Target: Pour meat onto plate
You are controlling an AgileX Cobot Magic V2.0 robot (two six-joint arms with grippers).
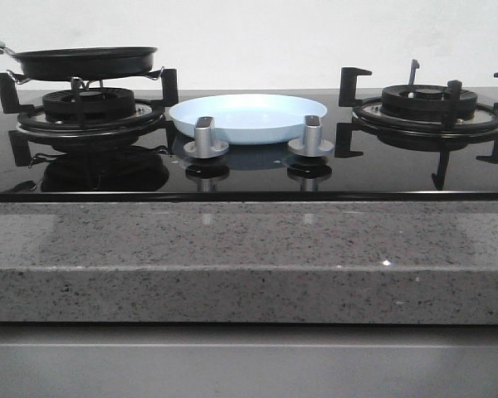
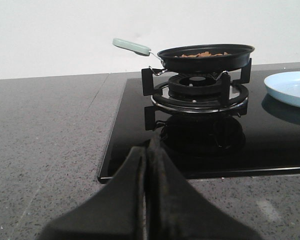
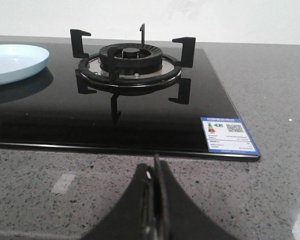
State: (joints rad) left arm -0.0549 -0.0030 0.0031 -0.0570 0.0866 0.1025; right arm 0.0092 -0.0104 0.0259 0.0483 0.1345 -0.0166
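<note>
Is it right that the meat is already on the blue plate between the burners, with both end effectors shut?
Not quite. The meat is in the frying pan on the left burner, as the left wrist view shows. The plate between the burners is bare. Both end effectors are shut.

Meat (image 2: 202,54) mostly hidden behind pan (image 2: 206,55) rim; plate (image 2: 290,87) cut off at 3 o'clock edge.

You see only the fingertips of each arm, and only in the wrist views. The left gripper (image 2: 146,165) shows you 2 matte black fingers, broad at the base, tapering to a blunt point, their surface dusty and scuffed. The right gripper (image 3: 155,180) has the same 2 black tapered fingers, with pale flecks along the seam
</note>
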